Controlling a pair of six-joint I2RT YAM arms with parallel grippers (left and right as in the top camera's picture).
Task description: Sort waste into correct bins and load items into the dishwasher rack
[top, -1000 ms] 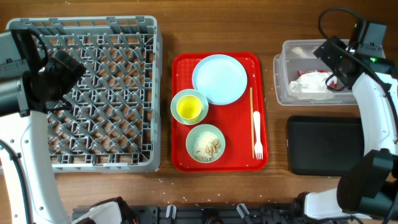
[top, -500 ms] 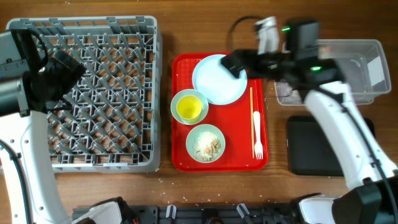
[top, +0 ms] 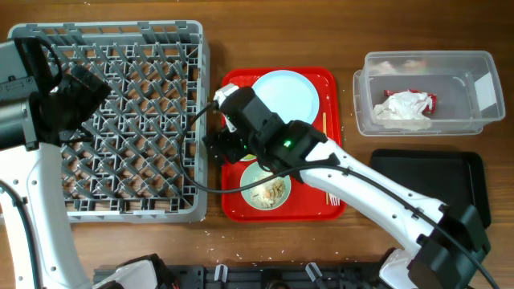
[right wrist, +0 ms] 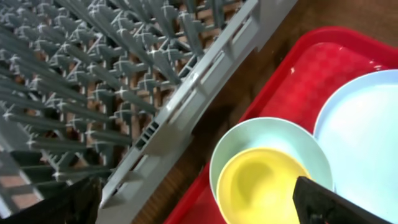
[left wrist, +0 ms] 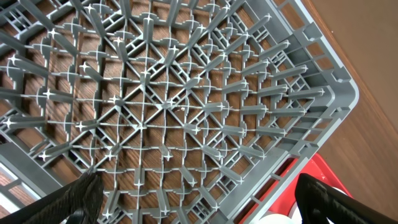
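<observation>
Hovering near the yellow cup [right wrist: 264, 186], right gripper [right wrist: 200, 202] seemingly spread.

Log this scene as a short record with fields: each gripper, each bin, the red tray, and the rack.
left gripper: open, empty, over the dishwasher rack
right gripper: open, empty, at the red tray's rack-side edge, near the yellow cup
clear tub: holds napkin and red wrapper
black tray: nothing seen inside
red tray: plate; yellow cup nested in bowl; second bowl with crumbs
dishwasher rack: no dishes in its visible part
</observation>
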